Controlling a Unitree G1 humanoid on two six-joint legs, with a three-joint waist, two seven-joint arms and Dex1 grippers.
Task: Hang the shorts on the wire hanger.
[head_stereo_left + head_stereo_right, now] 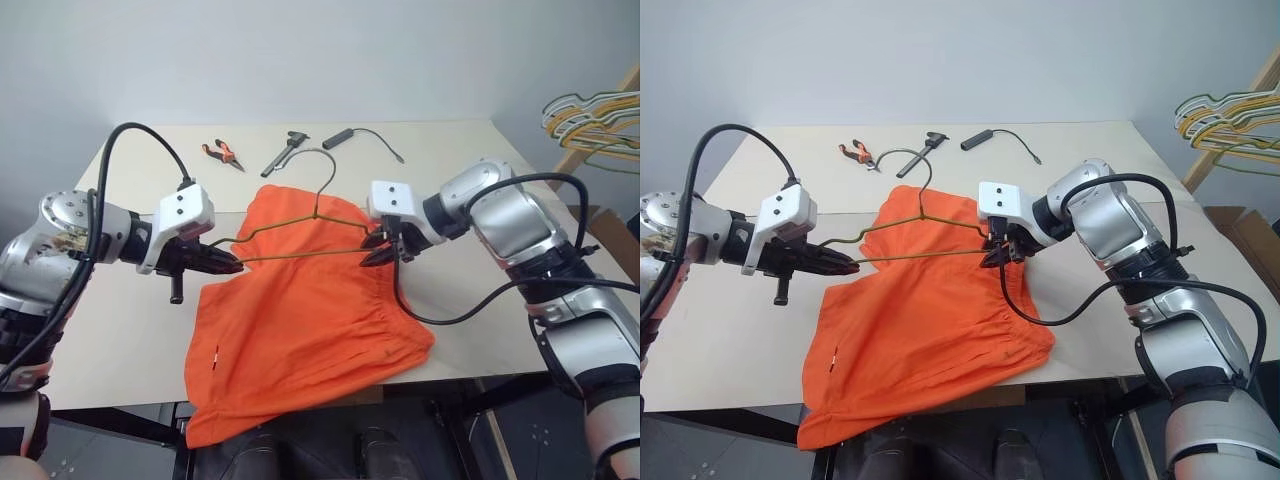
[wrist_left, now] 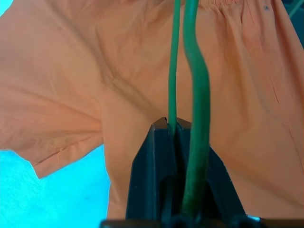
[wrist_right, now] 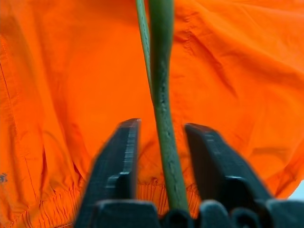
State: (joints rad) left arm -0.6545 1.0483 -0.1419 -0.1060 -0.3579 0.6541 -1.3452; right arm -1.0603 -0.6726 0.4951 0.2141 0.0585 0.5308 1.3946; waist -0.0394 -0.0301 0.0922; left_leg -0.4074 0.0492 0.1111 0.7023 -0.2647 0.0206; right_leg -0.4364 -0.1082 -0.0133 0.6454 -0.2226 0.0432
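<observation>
The orange shorts (image 1: 300,320) lie spread on the table, one leg hanging over the front edge. The thin wire hanger (image 1: 300,256) is held just above them, hook pointing to the far side. My left gripper (image 1: 232,266) is shut on the hanger's left corner; the left wrist view has the wire (image 2: 199,95) pinched between its black fingers. My right gripper (image 1: 378,255) is at the hanger's right corner. In the right wrist view its fingers (image 3: 116,161) stand apart with the wire (image 3: 161,95) running between them and a gap on each side.
Orange-handled pliers (image 1: 222,152), a black tool (image 1: 285,150) and a black stick with a cable (image 1: 340,137) lie at the table's far side. A bundle of coloured hangers (image 1: 595,120) hangs at the far right. The table's front edge (image 1: 120,400) is close.
</observation>
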